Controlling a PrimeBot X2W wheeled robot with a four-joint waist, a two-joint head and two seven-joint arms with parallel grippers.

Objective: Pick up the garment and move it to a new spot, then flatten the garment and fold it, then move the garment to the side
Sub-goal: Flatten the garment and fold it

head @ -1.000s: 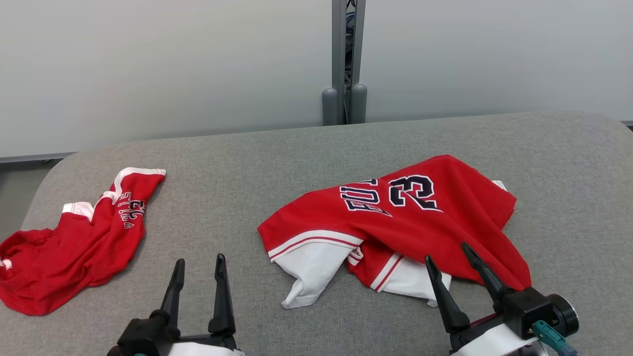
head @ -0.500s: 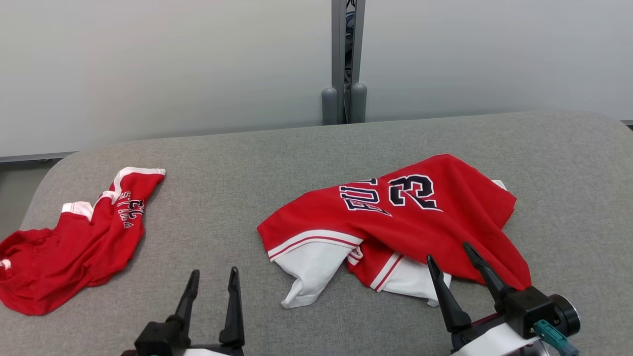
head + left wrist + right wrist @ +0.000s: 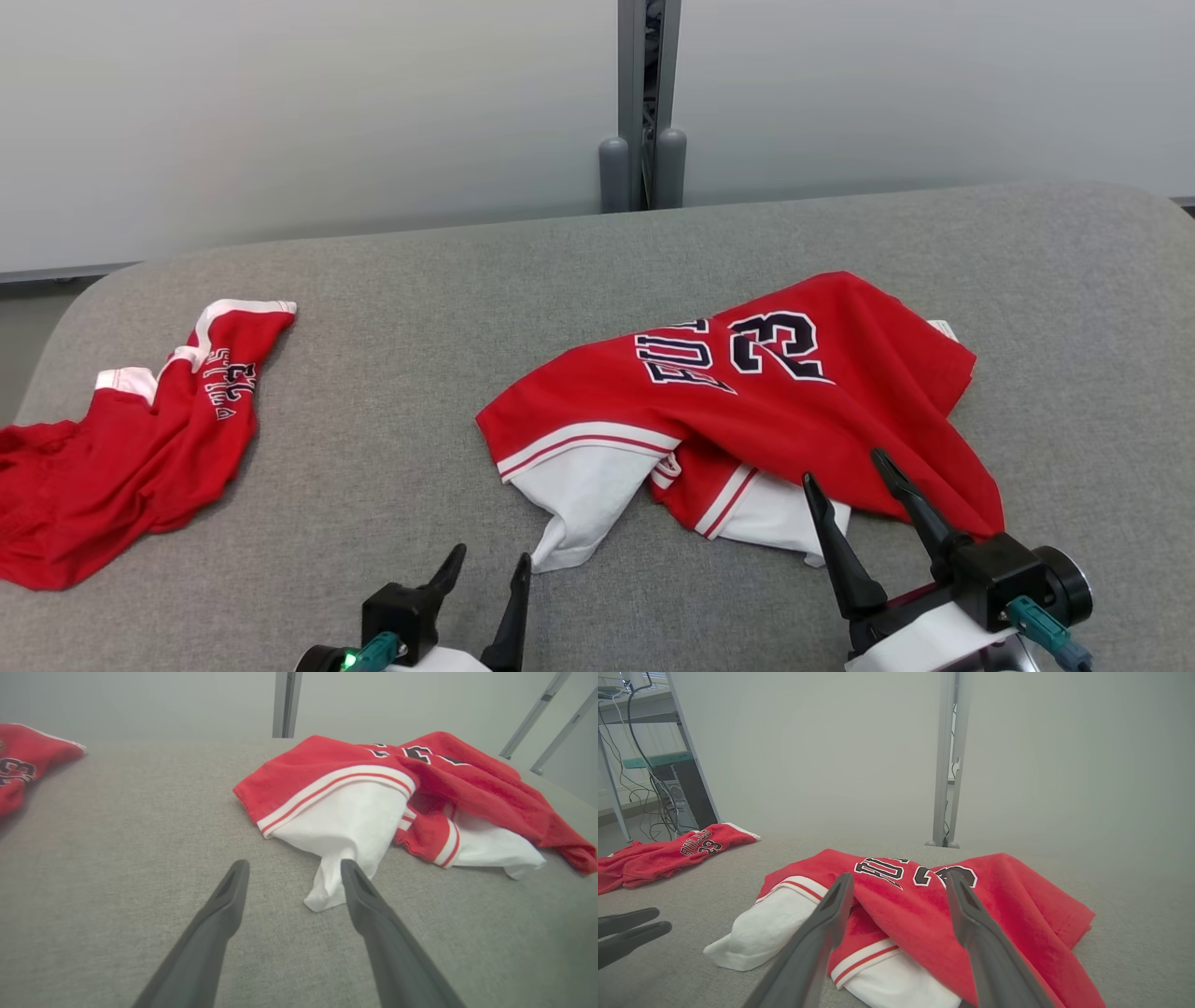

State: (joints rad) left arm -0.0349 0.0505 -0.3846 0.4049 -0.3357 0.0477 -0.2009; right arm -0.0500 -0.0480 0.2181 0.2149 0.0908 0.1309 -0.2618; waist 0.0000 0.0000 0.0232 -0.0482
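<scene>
my right gripper (image 3: pixel 842 467): spread wide, jersey (image 3: pixel 822 401) just ahead | my left gripper (image 3: pixel 492 553): spread wide, jersey's white corner just beside

Head camera looks down; both wrist cameras, low and seemingly close, share the garment (image 3: pixel 775 411).

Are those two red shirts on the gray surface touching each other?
Apart. The head view shows a broad stretch of bare gray surface between the crumpled red shirt at the left and the jersey at the right.
</scene>
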